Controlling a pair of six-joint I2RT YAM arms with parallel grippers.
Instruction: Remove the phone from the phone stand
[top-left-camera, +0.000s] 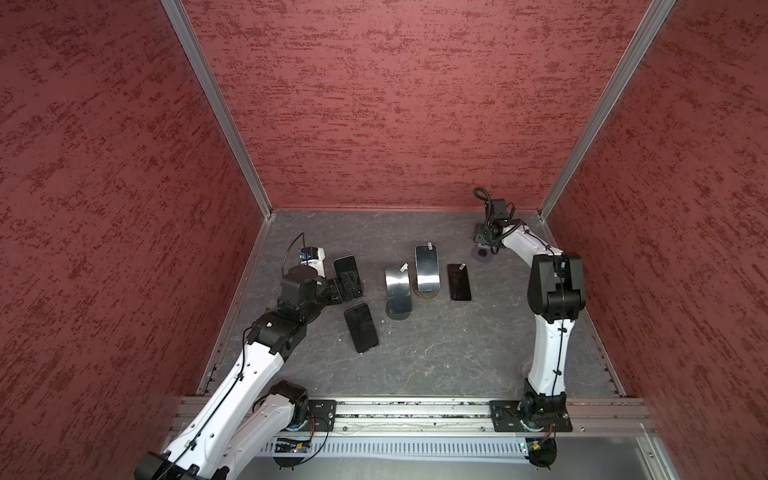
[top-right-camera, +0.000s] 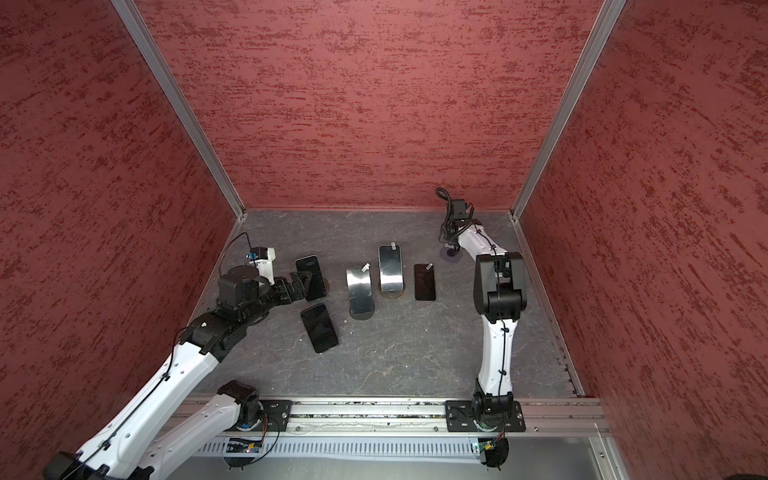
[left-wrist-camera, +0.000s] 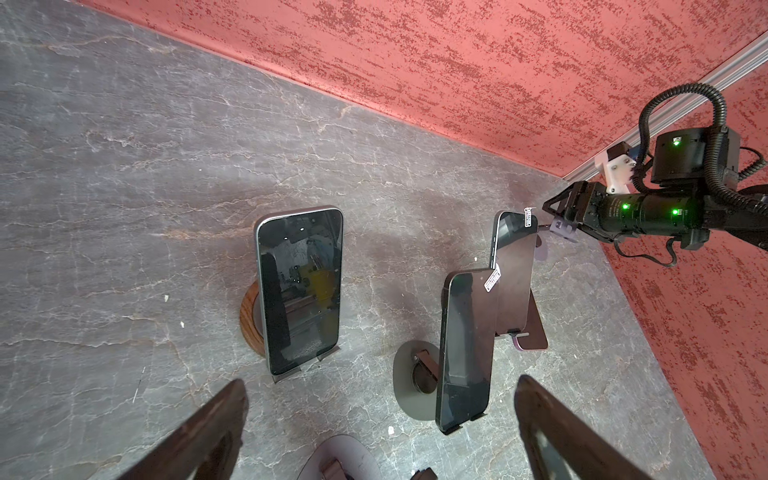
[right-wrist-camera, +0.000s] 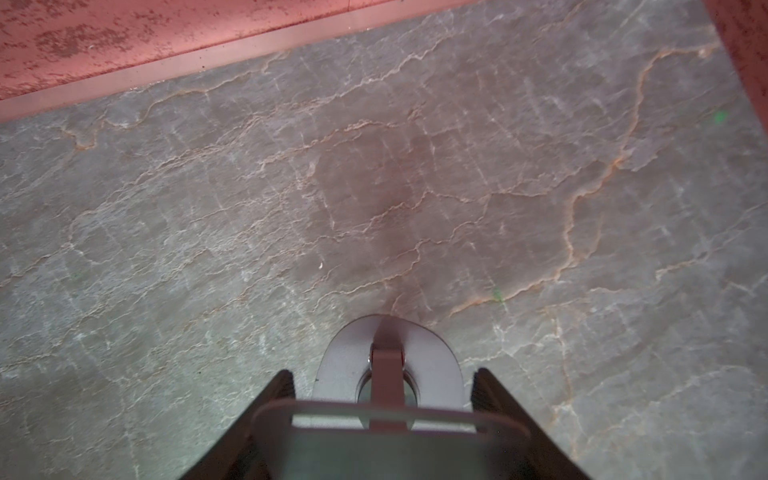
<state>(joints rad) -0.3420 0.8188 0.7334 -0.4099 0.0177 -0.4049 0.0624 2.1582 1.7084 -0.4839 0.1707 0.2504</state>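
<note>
1. One phone (top-right-camera: 313, 268) stands just beside the left gripper (left-wrist-camera: 380, 384), whose jaws gape wide, grasping nothing.
2. Right gripper (right-wrist-camera: 382, 374) straddles a purple stand (right-wrist-camera: 436, 365), well apart from that phone; grip unclear.

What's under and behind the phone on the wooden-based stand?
A round wooden base shows under the lower end of the phone, and two small dark lips catch its bottom edge. Whatever props the phone from behind is covered by the phone itself.
</note>
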